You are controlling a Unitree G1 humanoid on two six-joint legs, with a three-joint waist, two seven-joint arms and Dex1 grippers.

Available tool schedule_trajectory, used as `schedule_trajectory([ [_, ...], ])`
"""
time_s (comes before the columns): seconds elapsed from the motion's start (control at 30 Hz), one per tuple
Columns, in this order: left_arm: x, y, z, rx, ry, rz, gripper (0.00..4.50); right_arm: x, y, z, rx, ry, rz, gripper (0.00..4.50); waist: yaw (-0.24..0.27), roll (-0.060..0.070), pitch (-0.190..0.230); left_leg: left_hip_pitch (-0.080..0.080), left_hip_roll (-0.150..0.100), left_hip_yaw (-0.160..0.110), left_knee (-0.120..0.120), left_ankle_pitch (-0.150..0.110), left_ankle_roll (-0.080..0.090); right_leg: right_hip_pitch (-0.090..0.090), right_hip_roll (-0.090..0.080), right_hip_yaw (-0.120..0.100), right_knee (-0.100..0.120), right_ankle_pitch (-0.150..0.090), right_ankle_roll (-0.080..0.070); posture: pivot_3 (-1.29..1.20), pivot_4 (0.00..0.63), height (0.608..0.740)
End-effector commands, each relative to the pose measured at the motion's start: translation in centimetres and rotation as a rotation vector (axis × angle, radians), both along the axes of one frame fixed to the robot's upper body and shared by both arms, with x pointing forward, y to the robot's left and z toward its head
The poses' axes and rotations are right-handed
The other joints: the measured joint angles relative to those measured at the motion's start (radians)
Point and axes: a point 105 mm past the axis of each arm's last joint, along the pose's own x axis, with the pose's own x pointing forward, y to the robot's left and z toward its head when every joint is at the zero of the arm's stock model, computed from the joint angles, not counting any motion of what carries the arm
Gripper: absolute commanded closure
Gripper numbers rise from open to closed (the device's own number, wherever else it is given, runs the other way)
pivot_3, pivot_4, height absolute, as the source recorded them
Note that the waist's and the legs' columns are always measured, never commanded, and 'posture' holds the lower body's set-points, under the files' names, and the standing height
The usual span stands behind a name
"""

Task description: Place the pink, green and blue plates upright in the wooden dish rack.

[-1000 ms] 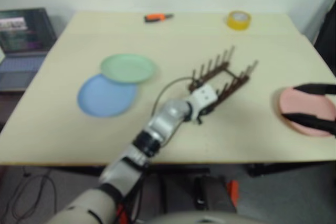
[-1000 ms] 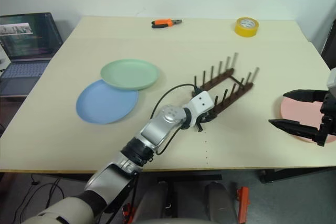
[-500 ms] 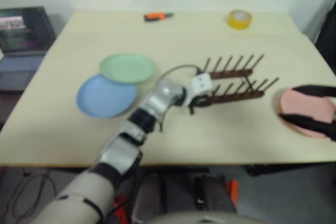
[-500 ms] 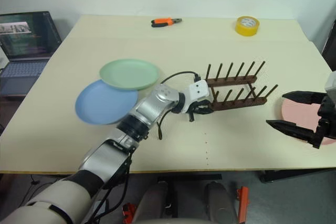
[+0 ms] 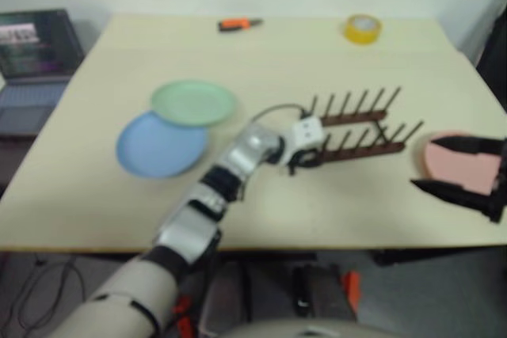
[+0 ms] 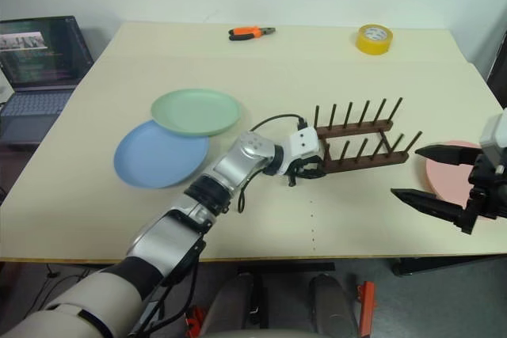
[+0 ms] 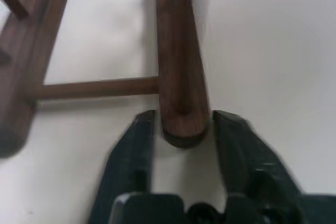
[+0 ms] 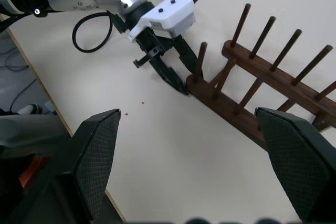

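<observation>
Left claw (image 7: 178, 129) is sitting spread around the near rail end of the rack (image 6: 358, 140). Right claw (image 6: 445, 182) is hovering wide open beside the pink plate (image 6: 444, 165).

Surface materials on the bench: wood, matt plates and dark gripper fingers.

The dish rack (image 6: 356, 136) is dark brown wood with a smooth, faintly satin finish; the bench (image 6: 333, 61) is a pale, matt, smooth top. The green plate (image 6: 196, 112), blue plate (image 6: 154, 156) and pink plate (image 6: 445, 173) look matt. The left gripper (image 7: 181, 129) has smooth dark fingers; the right gripper (image 8: 191, 166) has finely textured pads (image 8: 97, 156).
</observation>
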Motion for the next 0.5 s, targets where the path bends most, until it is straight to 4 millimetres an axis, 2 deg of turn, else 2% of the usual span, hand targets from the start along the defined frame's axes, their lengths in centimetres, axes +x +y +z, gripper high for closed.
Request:
schedule_trajectory([
  [0.03, 0.1, 0.2, 0.8, -0.013, -0.025, 0.002, 1.12, 0.0, 0.3, 0.3, 0.003, -0.011, 0.011, 0.0, 0.0, 0.0, 0.0, 0.0, 0.0, 0.0, 0.0, 0.0, 0.0, 0.0, 0.0, 0.0, 0.0, 0.0, 0.0, 0.0, 0.15, 0.74],
  [0.13, 0.5, 1.1, 1.2, -0.005, -0.054, 0.023, 0.04, 0.0, 0.3, 0.0, 0.0, 0.005, 0.009, 0.0, -0.002, 0.0, 0.0, 0.0, 0.0, 0.0, 0.0, 0.0, 0.0, 0.0, 0.0, 0.0, 0.0, 0.0, 0.0, 0.0, 0.15, 0.74],
  [0.17, 0.6, 1.4, 1.5, -0.007, -0.065, 0.023, 0.01, 0.0, 0.2, -0.3, -0.007, 0.017, 0.001, 0.0, -0.002, 0.0, 0.0, 0.0, 0.0, 0.0, 0.0, 0.0, 0.0, 0.0, 0.0, 0.0, 0.0, 0.0, 0.0, 0.0, 0.15, 0.74],
  [0.37, -0.7, 4.4, 4.6, -0.008, -0.084, -0.006, 0.01, -0.3, -0.6, -3.4, -0.059, 0.127, -0.083, 0.0, -0.004, 0.0, 0.0, 0.0, 0.001, 0.0, 0.0, 0.0, 0.0, 0.0, 0.0, 0.0, 0.001, 0.0, 0.0, 0.0, 0.15, 0.74],
  [0.4, -1.3, 4.9, 5.1, -0.008, -0.078, -0.02, 0.18, -0.1, -0.8, -4.2, -0.072, 0.144, -0.115, 0.0, -0.004, 0.0, 0.0, 0.0, 0.001, 0.0, 0.0, 0.0, 0.0, 0.0, 0.0, 0.0, 0.001, 0.0, 0.0, 0.0, 0.15, 0.74],
  [0.47, -2.9, 5.8, 5.6, 0.007, -0.052, -0.064, 0.54, 0.4, -1.5, -5.8, -0.101, 0.147, -0.192, 0.39, -0.004, 0.0, 0.0, 0.001, 0.002, 0.0, 0.0, 0.0, 0.0, 0.0, 0.0, 0.0, 0.001, 0.0, 0.0, 0.0, 0.15, 0.74],
  [0.5, -3.7, 6.0, 5.7, 0.016, -0.041, -0.084, 0.87, 0.7, -1.7, -6.4, -0.104, 0.146, -0.225, 0.61, -0.005, 0.001, -0.001, 0.001, 0.002, 0.0, 0.0, 0.0, 0.0, 0.0, 0.0, 0.0, 0.0, 0.0, -0.001, 0.0, 0.15, 0.74],
])
